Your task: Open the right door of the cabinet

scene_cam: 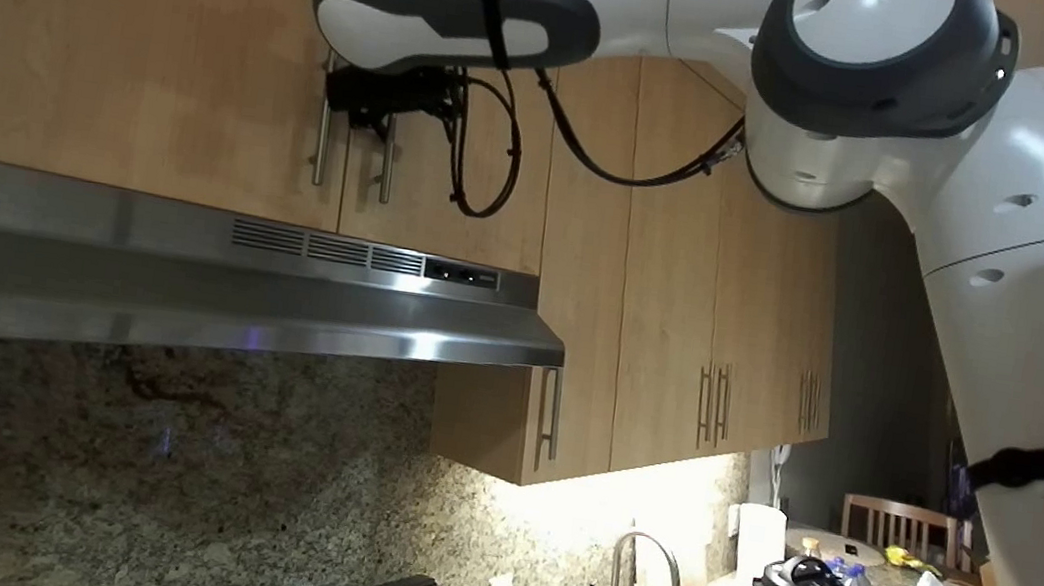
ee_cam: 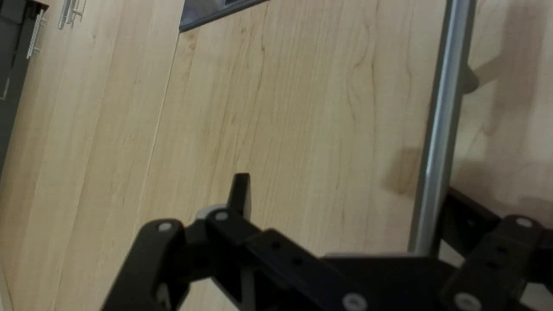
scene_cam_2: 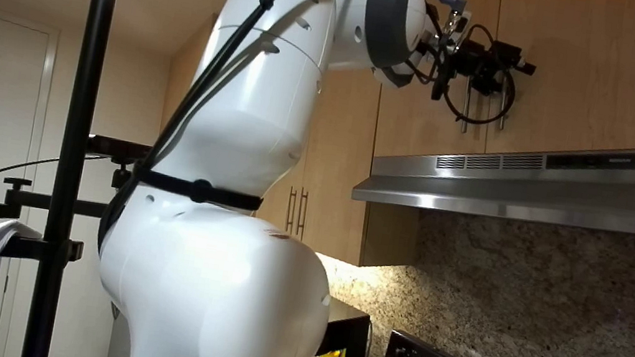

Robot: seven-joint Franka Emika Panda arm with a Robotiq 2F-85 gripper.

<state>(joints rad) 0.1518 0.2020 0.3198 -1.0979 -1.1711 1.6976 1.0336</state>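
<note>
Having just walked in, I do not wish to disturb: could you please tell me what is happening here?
A robot arm has its gripper at the handle on the right door of the cabinet above the range hood. In the wrist view its jaws stand open, with the handle between them; I cannot tell whether they touch. The door is shut; pulling it open is probably the next step.

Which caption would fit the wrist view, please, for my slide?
Open gripper at a closed wooden door, one finger partly hidden behind the silver handle.

the gripper [ee_cam: 352,196] hides part of the door handle [ee_cam: 442,125].
</note>
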